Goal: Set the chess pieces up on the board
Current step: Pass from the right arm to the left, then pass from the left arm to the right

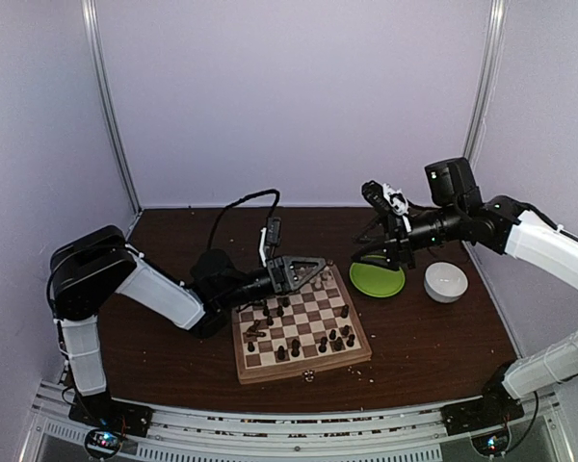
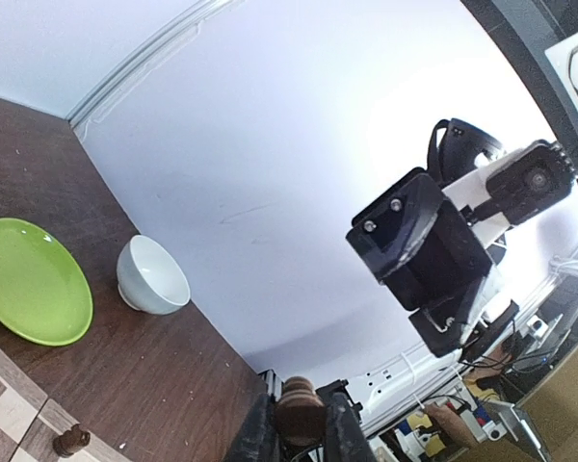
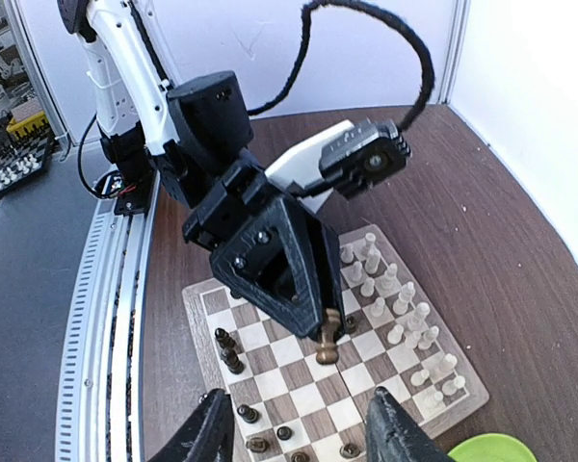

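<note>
The board (image 1: 260,368) lies at mid table; it also shows in the right wrist view (image 3: 299,371). Pale chess pieces (image 3: 395,298) stand in rows along its far side. Dark chess pieces (image 3: 231,351) stand and lie scattered on its near side (image 1: 332,337). My left gripper (image 1: 313,274) hangs above the board, shut on a dark brown piece (image 2: 303,414), which also shows in the right wrist view (image 3: 329,339) just over the middle squares. My right gripper (image 1: 383,252) is open and empty (image 3: 299,433), raised beyond the board's far right corner.
A round green plate (image 1: 377,279) lies right of the board, and a white bowl (image 1: 446,281) stands to the plate's right. Both show in the left wrist view, plate (image 2: 29,279) and bowl (image 2: 152,276). A black cable (image 1: 241,207) loops over the left arm. Walls enclose the table.
</note>
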